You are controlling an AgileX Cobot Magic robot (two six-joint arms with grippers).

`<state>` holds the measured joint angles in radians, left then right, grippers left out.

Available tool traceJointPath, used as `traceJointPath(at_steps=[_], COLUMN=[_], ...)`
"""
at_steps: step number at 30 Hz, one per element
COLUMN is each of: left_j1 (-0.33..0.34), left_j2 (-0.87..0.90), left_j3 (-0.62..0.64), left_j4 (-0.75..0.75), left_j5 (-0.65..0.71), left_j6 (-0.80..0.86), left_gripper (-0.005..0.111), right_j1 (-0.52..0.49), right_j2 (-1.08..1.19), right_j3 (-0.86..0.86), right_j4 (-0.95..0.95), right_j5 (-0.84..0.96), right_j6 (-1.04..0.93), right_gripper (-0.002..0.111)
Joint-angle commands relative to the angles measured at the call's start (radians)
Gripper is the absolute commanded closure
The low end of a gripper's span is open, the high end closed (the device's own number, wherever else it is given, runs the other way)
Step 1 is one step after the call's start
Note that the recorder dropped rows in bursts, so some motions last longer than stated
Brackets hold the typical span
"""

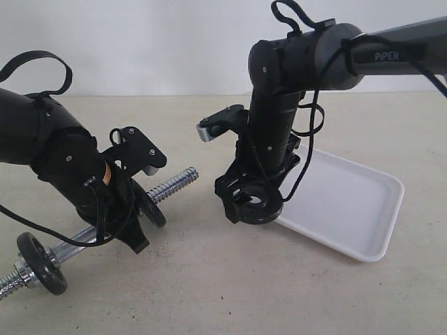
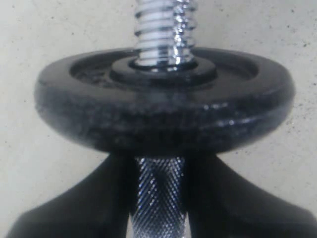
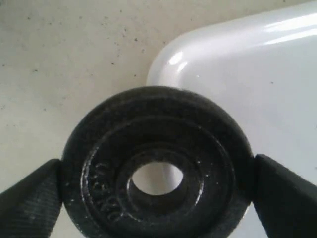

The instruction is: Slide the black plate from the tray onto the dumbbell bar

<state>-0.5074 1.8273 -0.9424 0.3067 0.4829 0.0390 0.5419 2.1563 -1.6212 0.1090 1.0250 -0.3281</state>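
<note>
My right gripper (image 1: 253,202) is shut on the black plate (image 1: 269,211) and holds it in the air over the near-left corner of the white tray (image 1: 349,209). In the right wrist view the black plate (image 3: 99,163) sits clamped edge to edge between the fingers (image 3: 29,201), its central hole showing the tray (image 3: 247,74) beneath. My left gripper (image 2: 158,198) is shut on the knurled middle of the dumbbell bar (image 2: 158,188), just behind a black disc (image 2: 163,109) on it. The bar's free threaded end (image 1: 174,183) points toward the held plate with a gap between them.
A second black disc (image 1: 42,262) sits on the bar's far-left end, low over the beige table (image 1: 209,293). The right arm's cables (image 1: 307,139) hang beside its wrist, above the tray.
</note>
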Motion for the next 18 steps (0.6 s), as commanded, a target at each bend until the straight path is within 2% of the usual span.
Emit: traceJointPath(at_steps=[1, 18], left_j1=[-0.006, -0.006], left_j2=[-0.022, -0.022], left_j3=[-0.001, -0.001], left_j4=[0.000, -0.004], left_j5=[0.007, 0.007], left_j6=[-0.008, -0.008], left_gripper=[0.102, 0.102], right_j1=[-0.017, -0.034], right_j2=[-0.020, -0.018], right_j3=[-0.007, -0.007], right_j4=[-0.058, 0.039], right_j5=[0.017, 0.046], right_j6=[0.005, -0.076], right_gripper=[0.108, 0.108])
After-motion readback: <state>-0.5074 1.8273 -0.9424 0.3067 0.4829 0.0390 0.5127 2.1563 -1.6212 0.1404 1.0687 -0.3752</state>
